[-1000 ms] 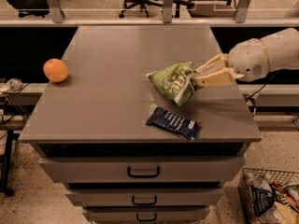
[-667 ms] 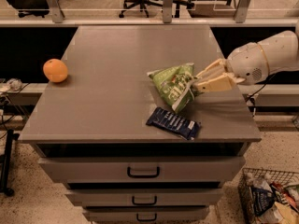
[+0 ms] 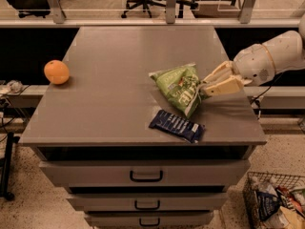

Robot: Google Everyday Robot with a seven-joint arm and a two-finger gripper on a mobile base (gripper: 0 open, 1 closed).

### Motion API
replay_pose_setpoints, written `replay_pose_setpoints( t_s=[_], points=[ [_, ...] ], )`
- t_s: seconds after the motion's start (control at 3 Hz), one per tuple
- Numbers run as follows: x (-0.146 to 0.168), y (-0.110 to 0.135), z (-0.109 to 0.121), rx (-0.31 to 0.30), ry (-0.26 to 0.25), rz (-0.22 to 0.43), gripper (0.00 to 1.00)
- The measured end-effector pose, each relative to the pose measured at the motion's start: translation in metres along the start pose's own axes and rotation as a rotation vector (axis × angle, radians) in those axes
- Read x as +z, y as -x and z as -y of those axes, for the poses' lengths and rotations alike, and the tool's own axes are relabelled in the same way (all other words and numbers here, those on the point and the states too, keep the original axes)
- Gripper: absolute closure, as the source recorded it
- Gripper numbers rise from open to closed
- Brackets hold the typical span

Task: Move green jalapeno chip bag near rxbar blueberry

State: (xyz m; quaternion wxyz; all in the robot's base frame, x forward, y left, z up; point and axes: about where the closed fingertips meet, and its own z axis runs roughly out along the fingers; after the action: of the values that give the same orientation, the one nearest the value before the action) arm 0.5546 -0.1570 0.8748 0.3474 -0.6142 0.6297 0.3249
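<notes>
The green jalapeno chip bag [image 3: 178, 86] lies on the grey cabinet top [image 3: 119, 56], right of centre. The rxbar blueberry [image 3: 177, 125], a dark navy bar with white lettering, lies just in front of it near the front edge, with a small gap between them. My gripper [image 3: 205, 86] reaches in from the right on a white arm [image 3: 267, 58]. Its two tan fingers [image 3: 224, 86] are spread apart, with the tips at the bag's right edge. The bag rests on the top.
A round orange fruit [image 3: 56, 72] sits at the left edge of the top. Drawers [image 3: 145, 175] run below the front edge. A wire basket [image 3: 276, 202] of packets stands on the floor at lower right. Office chairs stand behind a rail at the back.
The bag has settled slightly lower and closer to the bar. My gripper's fingertips have drawn back to the right a little, still at the bag's right edge.
</notes>
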Motion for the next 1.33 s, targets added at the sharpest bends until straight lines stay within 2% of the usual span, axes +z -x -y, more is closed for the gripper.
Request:
replay_pose_setpoints(
  t_s=[0.33, 0.67, 1.0, 1.33],
  points=[
    [-0.009, 0.001, 0.009, -0.028, -0.010, -0.008, 0.04],
    [-0.010, 0.007, 0.010, -0.049, -0.008, -0.004, 0.00],
    [-0.029, 0.011, 0.022, -0.073, -0.063, -0.033, 0.00],
    [-0.069, 0.028, 0.043, -0.124, -0.194, -0.066, 0.00]
  ],
)
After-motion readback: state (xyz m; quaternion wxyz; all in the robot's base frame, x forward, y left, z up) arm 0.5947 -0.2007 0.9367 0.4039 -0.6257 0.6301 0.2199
